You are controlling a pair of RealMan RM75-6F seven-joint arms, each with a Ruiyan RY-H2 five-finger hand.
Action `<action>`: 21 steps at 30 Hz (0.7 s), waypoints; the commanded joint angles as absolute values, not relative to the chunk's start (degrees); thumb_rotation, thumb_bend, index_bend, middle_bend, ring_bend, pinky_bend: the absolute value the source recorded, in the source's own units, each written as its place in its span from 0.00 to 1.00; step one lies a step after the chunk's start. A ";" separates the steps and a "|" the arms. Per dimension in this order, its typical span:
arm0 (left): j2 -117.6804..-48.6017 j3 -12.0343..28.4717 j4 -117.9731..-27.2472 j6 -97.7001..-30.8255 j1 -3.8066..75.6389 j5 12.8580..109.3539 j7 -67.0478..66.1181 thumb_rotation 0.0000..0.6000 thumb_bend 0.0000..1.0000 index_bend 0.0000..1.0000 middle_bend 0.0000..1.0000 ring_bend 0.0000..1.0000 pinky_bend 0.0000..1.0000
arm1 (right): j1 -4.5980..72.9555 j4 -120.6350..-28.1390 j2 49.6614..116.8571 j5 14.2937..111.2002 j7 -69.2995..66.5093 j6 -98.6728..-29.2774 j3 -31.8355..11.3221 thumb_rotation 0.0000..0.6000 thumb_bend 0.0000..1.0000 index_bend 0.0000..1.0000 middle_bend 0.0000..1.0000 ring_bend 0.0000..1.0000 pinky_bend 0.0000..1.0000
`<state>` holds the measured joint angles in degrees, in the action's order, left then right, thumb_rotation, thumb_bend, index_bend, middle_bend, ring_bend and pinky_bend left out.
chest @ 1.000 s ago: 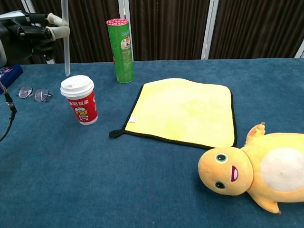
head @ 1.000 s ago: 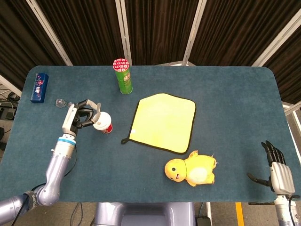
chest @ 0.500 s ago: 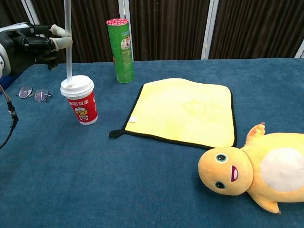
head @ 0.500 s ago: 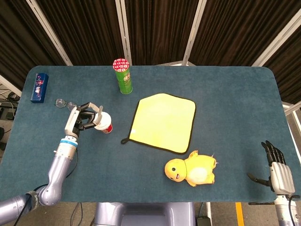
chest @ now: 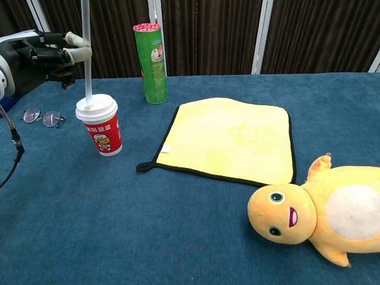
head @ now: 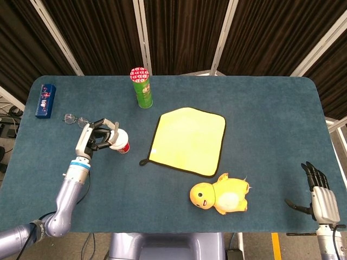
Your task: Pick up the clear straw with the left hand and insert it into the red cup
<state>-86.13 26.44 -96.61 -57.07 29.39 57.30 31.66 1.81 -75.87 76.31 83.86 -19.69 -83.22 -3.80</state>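
The red cup [chest: 101, 129] with a white lid stands on the blue table, left of the yellow cloth; in the head view the red cup [head: 123, 146] sits just right of my left hand. The clear straw [chest: 86, 53] stands upright with its lower end at the lid. My left hand [chest: 44, 54] pinches the straw above the cup; the same left hand [head: 96, 135] shows in the head view. My right hand [head: 320, 192] hangs off the table's near right corner, fingers apart, holding nothing.
A green snack can [chest: 150, 62] stands behind the cup. Glasses [chest: 40, 117] lie left of the cup, a blue box [head: 45, 100] at the far left. A yellow cloth [chest: 231, 139] is spread in the middle, a yellow plush dinosaur [chest: 314, 211] lies near the front right.
My left hand moved slightly down with the straw, bringing its lower end from just above the cup onto the lid. The right hand has not moved.
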 commanded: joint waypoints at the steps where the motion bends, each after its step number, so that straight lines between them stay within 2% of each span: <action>1: -86.10 26.35 -96.45 -56.98 29.42 57.27 31.80 1.00 0.41 0.59 0.91 0.87 0.74 | 1.79 -75.88 76.33 83.94 -19.71 -83.33 -3.80 1.00 0.07 0.00 0.00 0.00 0.00; 15: -86.89 24.72 -94.29 -55.77 29.38 58.73 34.17 1.00 0.41 0.59 0.91 0.87 0.74 | 1.76 -75.84 76.40 84.13 -19.70 -83.47 -3.72 1.00 0.07 0.00 0.00 0.00 0.00; 21: -87.11 24.14 -93.24 -56.30 29.32 59.35 33.75 1.00 0.32 0.48 0.91 0.87 0.74 | 1.77 -75.99 76.35 83.97 -19.73 -83.31 -3.75 1.00 0.07 0.00 0.00 0.00 0.00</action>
